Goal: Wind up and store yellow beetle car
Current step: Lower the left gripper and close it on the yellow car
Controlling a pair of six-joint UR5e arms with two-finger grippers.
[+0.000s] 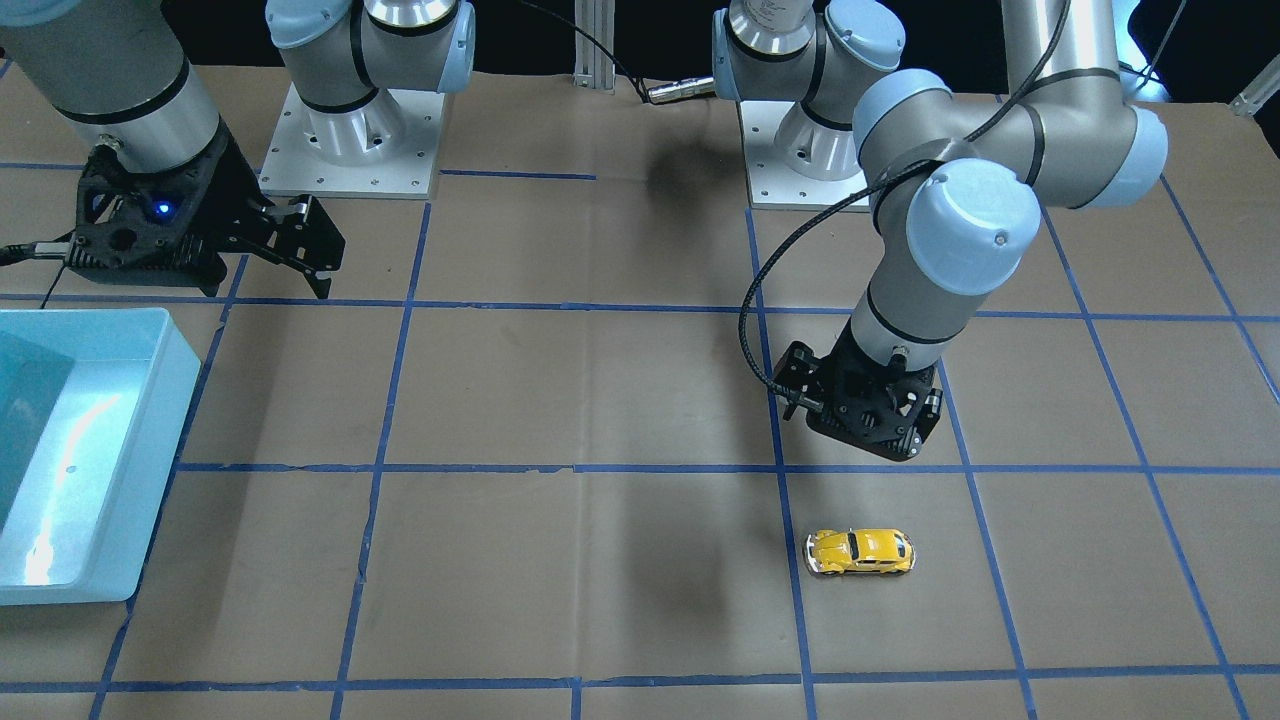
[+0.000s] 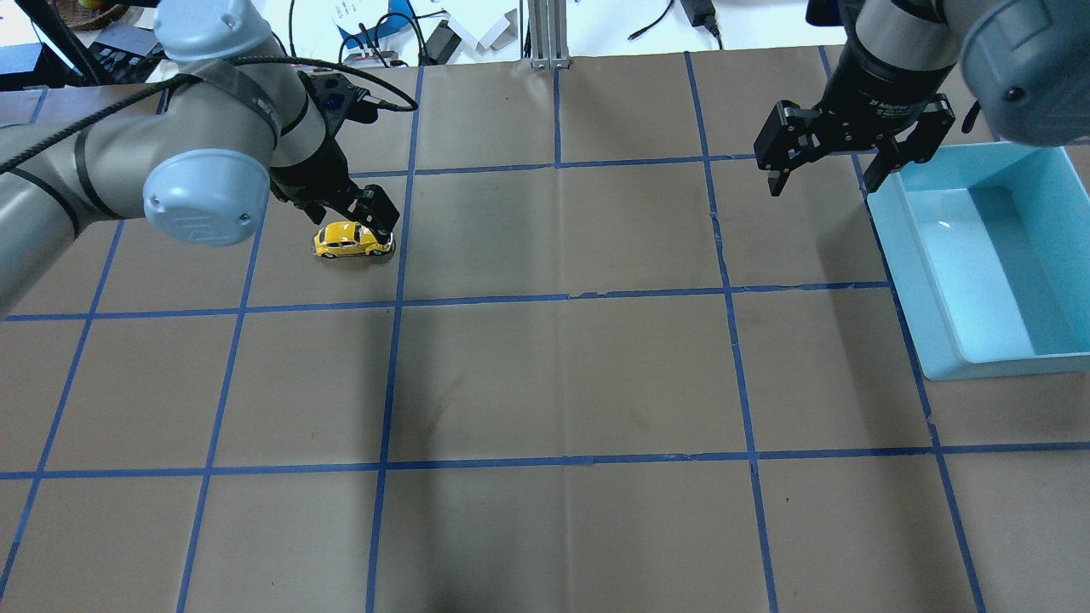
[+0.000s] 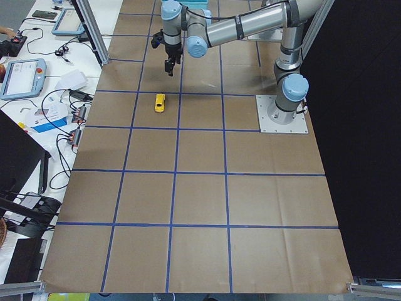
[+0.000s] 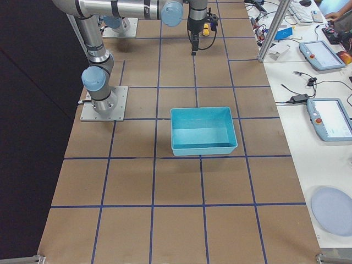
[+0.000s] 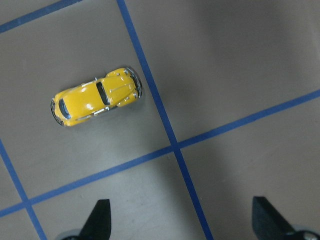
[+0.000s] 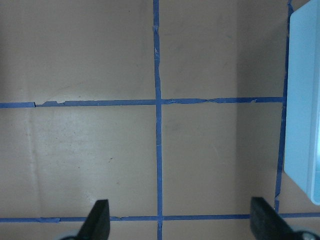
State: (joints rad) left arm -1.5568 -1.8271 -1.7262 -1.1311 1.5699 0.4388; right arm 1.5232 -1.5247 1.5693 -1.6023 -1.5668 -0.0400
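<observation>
Nearest, parked on its wheels on the brown surface [image 1: 600, 400] just beside a blue tape line [image 1: 797, 610]: yellow beetle car [image 1: 860, 551]. Behind it, raised above the surface: left claw [image 5: 182, 225], spread wide, gripping nothing. Farthest: right claw [image 2: 822, 183], likewise spread wide and empty, beside light blue bin [image 2: 932, 323].

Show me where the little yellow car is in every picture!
Front-facing: the yellow beetle car sits lower right of the middle.
Overhead: upper left.
Exterior left: upper part, left of the middle.
Exterior right: tiny, near the top edge.
Left wrist: upper left.
Right wrist: not in it.
Shared landmark: the blue tape line passing close by one end of the car.
</observation>
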